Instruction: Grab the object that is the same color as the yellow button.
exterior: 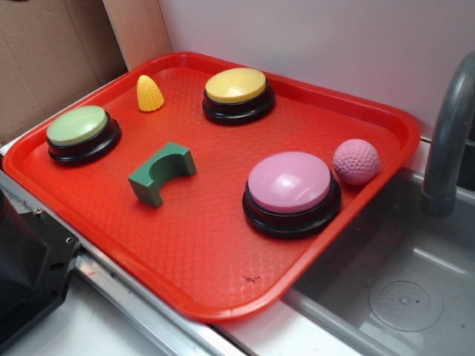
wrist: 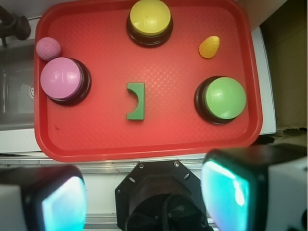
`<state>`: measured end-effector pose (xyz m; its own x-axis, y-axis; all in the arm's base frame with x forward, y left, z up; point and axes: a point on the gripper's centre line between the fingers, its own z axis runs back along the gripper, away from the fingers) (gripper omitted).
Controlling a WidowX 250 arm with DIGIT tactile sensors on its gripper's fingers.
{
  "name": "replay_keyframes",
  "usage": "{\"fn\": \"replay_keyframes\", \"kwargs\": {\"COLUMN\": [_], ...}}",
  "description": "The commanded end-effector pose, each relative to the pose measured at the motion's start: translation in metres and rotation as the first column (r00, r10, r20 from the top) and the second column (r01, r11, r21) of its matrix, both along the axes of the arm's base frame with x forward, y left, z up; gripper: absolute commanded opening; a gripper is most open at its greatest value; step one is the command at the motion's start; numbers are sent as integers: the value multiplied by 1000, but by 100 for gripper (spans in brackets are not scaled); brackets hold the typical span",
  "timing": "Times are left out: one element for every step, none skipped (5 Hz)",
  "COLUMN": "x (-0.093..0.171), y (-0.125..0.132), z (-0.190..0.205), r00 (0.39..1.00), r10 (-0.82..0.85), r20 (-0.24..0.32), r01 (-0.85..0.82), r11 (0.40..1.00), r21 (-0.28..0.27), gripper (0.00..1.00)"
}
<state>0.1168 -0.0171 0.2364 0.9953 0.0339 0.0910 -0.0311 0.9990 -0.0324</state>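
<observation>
Toy corn: the small yellow bumpy cone [exterior: 150, 93] stood upright on the red tray, near its far edge, between the yellow button and the green-topped button, touching neither.
Yellow button: yellow dome on a black base [exterior: 237, 93], at the far edge of the tray, near the corn.
Gripper: seen only in the wrist view [wrist: 144, 197]; both fingers [wrist: 236, 190] were spread wide apart with nothing between them, positioned off the tray's near edge, well apart from the corn.
Green-topped button: [exterior: 82, 133] sat at the tray's left end in the exterior view.
Green arch block: [exterior: 161, 172] lay near the tray's centre, apart from all buttons.
Pink-topped button: [exterior: 291, 192] was about the same size as the other buttons; the pink dimpled ball [exterior: 356, 161] rested just beside it.
Surface: red textured plastic tray [exterior: 193, 245] with a raised rim, resting partly over a grey sink basin [exterior: 393, 289].
Room: a grey faucet [exterior: 449, 141] rose at the right; a white wall [exterior: 319, 44] and brown cardboard [exterior: 52, 52] stood behind.
</observation>
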Motion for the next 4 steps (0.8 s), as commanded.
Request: {"fn": "replay_keyframes", "kwargs": {"x": [0, 38, 73, 103], "y": [0, 50, 79, 112], "z": [0, -38, -53, -75], "r00": [1000, 989, 977, 974], "r10": [0, 139, 212, 228], "r20": [0, -50, -21, 12], "r01": [0, -136, -209, -228], "r11": [1000, 989, 972, 965], "r21": [0, 56, 104, 126], "gripper": [100, 100, 100, 100]}}
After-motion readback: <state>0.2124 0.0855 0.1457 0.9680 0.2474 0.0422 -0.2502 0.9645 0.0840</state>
